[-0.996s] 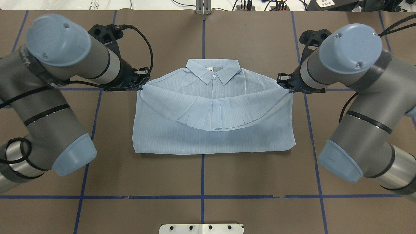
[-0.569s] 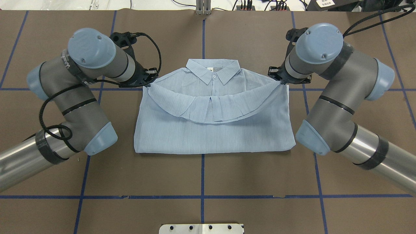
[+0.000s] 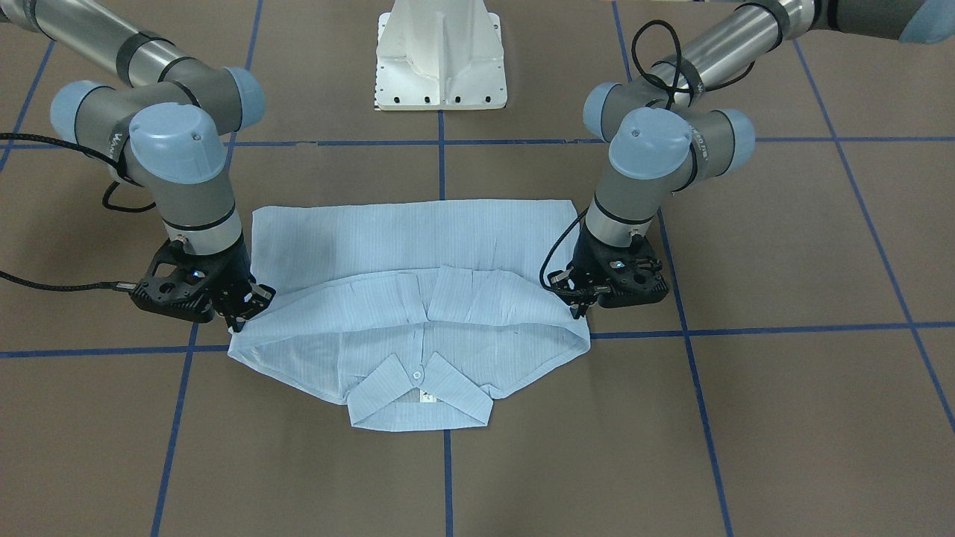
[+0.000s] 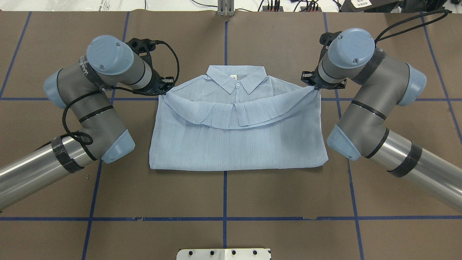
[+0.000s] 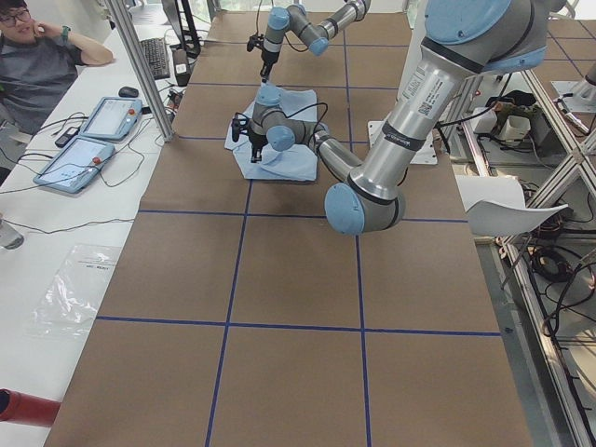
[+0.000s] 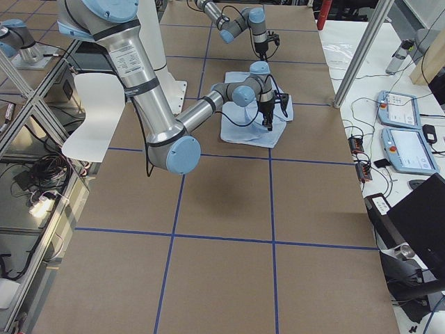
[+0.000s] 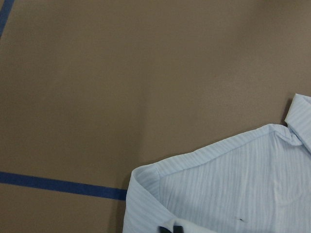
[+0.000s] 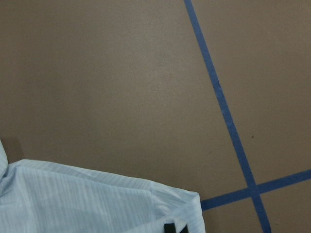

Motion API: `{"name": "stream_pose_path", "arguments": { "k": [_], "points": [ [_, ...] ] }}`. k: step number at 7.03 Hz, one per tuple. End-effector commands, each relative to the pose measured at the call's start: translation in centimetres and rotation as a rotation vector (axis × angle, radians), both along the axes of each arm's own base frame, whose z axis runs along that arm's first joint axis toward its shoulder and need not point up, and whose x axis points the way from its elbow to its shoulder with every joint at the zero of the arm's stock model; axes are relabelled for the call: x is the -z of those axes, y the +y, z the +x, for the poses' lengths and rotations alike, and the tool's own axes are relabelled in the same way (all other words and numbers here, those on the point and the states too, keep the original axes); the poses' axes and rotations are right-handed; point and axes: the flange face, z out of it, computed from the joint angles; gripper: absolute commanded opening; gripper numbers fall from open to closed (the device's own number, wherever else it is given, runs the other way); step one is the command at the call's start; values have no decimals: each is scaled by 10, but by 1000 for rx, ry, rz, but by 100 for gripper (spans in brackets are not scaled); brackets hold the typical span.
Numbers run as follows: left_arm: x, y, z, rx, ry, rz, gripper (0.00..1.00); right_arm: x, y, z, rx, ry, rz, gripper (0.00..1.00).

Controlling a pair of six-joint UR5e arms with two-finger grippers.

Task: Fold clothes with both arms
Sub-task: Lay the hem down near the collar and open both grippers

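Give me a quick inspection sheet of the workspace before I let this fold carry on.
Surface: brown table cover marked with a blue tape grid, lying flat.
Job's things: pale blue shirt spread flat, with its collar on the side away from the robot. The hem is lifted over the body, sags in the middle and stops short of the collar.
Clutter: nothing seen.
Grippers: left tool and right tool are each shut on a hem corner.
Cables: black wrist cables loop beside the wrists and appear to be off the shirt.
Surroundings: white pedestal; a seated person at the side bench, with pendants.
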Motion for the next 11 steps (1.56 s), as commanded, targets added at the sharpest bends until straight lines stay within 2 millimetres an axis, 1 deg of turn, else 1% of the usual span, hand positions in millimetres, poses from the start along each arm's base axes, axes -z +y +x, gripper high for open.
{"name": "stream_pose_path", "arguments": {
  "k": [1, 6, 7, 8, 9, 10, 11],
  "points": [
    [3, -9, -10, 16, 7, 5, 0, -1, -7, 11, -12, 2, 4, 0],
    [-4, -7, -10, 12, 4, 4, 0, -21, -2, 9, 12, 30, -8, 0],
    [-8, -5, -12, 11, 18, 16, 41, -21, -2, 9, 12, 30, -8, 52],
    [-7, -2, -16, -13, 12, 51, 99, -21, -2, 9, 13, 29, -9, 87],
    [0, 5, -22, -57, 5, 99, 100, -23, -1, 10, 13, 31, -11, 99],
    [-13, 28, -40, -144, 25, 119, 100, -18, 2, 8, 20, 24, -9, 100],
    [-11, 53, -63, -199, 49, 166, 100, -12, 4, 4, 35, 12, -5, 100]
  ]
}}
